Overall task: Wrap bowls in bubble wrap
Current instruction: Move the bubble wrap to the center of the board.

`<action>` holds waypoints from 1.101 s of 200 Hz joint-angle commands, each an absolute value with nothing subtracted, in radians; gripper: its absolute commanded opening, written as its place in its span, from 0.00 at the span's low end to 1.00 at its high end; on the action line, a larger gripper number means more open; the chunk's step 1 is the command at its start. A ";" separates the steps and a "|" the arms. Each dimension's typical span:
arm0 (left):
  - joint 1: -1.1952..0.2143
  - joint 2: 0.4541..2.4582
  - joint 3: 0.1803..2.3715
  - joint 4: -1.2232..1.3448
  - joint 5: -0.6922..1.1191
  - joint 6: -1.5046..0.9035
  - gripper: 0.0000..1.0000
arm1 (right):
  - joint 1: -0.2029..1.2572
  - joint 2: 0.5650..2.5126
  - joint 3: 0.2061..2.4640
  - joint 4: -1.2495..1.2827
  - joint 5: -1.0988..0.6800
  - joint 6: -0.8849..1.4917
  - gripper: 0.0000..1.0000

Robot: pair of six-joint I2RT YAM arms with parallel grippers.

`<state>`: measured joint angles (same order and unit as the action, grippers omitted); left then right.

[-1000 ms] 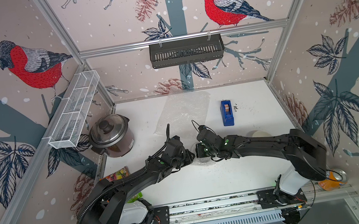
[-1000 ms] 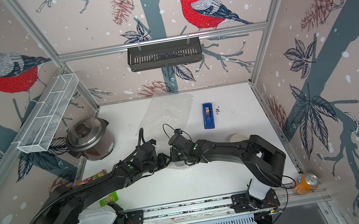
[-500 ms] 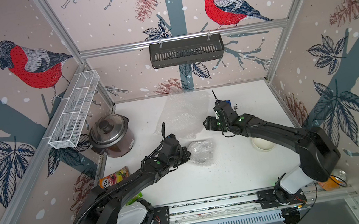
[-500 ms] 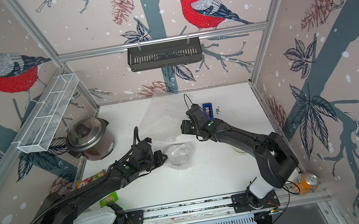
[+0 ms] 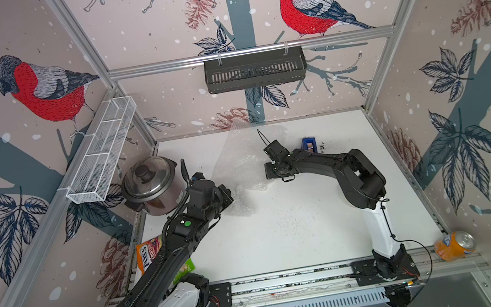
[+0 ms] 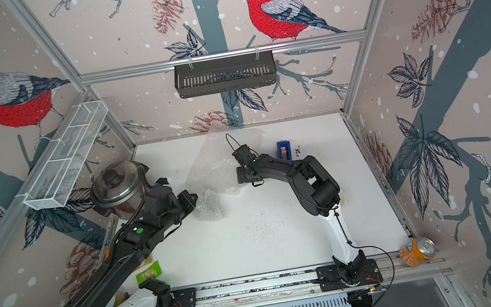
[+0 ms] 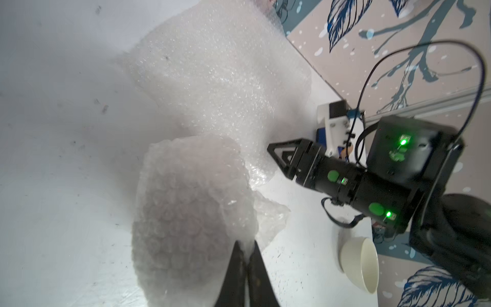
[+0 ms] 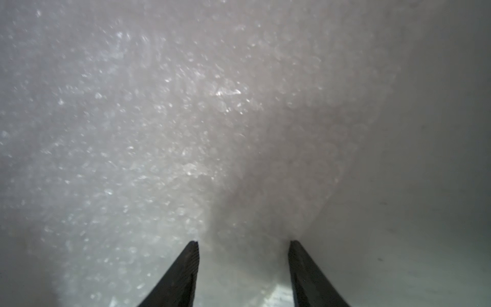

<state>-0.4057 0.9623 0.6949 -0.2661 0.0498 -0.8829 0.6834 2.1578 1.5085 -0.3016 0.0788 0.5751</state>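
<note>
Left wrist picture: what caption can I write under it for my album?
Left gripper pinching a bubble-wrapped bundle, right gripper at the loose bubble wrap sheet, bare cream bowl waiting nearby.

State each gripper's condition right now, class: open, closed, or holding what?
Left gripper: closed, pinching the bubble wrap bundle.
Right gripper: open, jaws apart over the loose bubble wrap sheet.

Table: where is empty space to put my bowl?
The biggest bare patch of the table is the front middle, between the left arm and right arm and in front of the wrapped bundle. The back right corner, past the blue tape dispenser, is bare too. Crowded: the loose bubble wrap at the right pincer, and the cooker.
</note>
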 commanded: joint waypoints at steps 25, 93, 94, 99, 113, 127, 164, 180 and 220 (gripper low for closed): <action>-0.359 1.013 0.667 -0.192 0.081 -0.879 0.00 | 0.757 2.048 1.298 -0.387 0.165 0.640 0.03; -0.300 1.045 0.746 -0.127 0.088 -0.834 0.00 | 0.907 1.725 0.948 -0.436 0.212 0.801 0.01; -0.298 1.047 0.750 -0.127 0.087 -0.833 0.00 | 0.911 1.721 0.944 -0.437 0.213 0.802 0.01; -0.287 1.062 0.768 -0.124 0.089 -0.825 0.00 | 0.926 1.706 0.925 -0.435 0.208 0.807 0.01; -0.255 1.119 0.818 -0.098 0.117 -0.816 0.00 | 0.975 1.672 0.885 -0.433 0.196 0.819 0.01; -0.237 1.186 0.866 -0.060 0.149 -0.815 0.00 | 1.020 1.656 0.854 -0.447 0.193 0.840 0.01; -0.230 1.352 1.033 0.011 0.201 -0.825 0.00 | 1.131 1.607 0.787 -0.439 0.178 0.887 0.00; -0.230 1.420 1.096 0.037 0.208 -0.828 0.00 | 1.195 1.589 0.795 -0.430 0.174 0.877 0.01; -0.217 1.610 1.151 0.191 0.227 -0.877 0.00 | 1.254 1.582 0.789 -0.424 0.147 0.903 0.01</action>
<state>-0.2283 1.5265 1.1316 0.0074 0.2089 -0.8345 1.2362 1.5898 0.8017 -0.3874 0.1963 0.8677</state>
